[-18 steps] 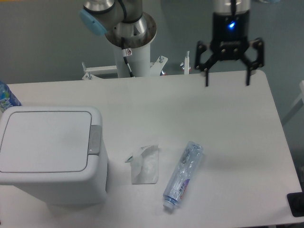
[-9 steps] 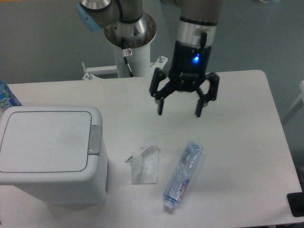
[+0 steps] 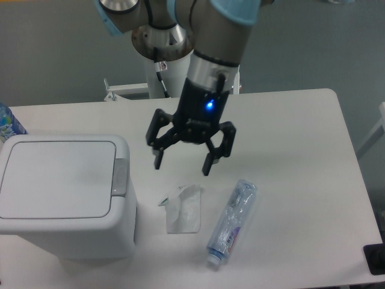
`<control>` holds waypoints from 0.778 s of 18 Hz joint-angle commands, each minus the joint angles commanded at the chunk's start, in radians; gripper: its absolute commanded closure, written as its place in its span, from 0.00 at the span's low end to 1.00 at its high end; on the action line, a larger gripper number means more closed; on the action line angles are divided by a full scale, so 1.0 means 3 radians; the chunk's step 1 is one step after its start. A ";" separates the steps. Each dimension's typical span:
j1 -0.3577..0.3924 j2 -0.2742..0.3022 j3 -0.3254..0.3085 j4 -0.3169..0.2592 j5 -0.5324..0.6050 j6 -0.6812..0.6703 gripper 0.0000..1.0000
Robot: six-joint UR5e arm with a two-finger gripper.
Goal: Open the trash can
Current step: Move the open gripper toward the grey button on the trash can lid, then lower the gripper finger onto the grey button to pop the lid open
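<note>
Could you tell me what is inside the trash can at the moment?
That cannot be seen: the trash can has its flat lid shut, covering the whole interior. Only the grey push tab shows at the lid's edge.

White trash can sits at the table's left, lid shut

A white counter holds a few small things. Near the middle of the front edge lies a clear plastic bottle on its side, with its cap end pointing to the front edge. Just beside it, on its left, lies a crumpled white wrapper. The two do not touch. At the far left edge, part of a blue and white bottle peeks in. A dark thing sits at the front right corner.
</note>
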 joint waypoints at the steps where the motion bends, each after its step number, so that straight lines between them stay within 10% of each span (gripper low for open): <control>1: 0.0000 -0.0005 -0.0005 0.0000 0.0000 0.0000 0.00; 14: -0.0123 -0.0041 -0.0046 0.0010 0.0010 -0.0026 0.00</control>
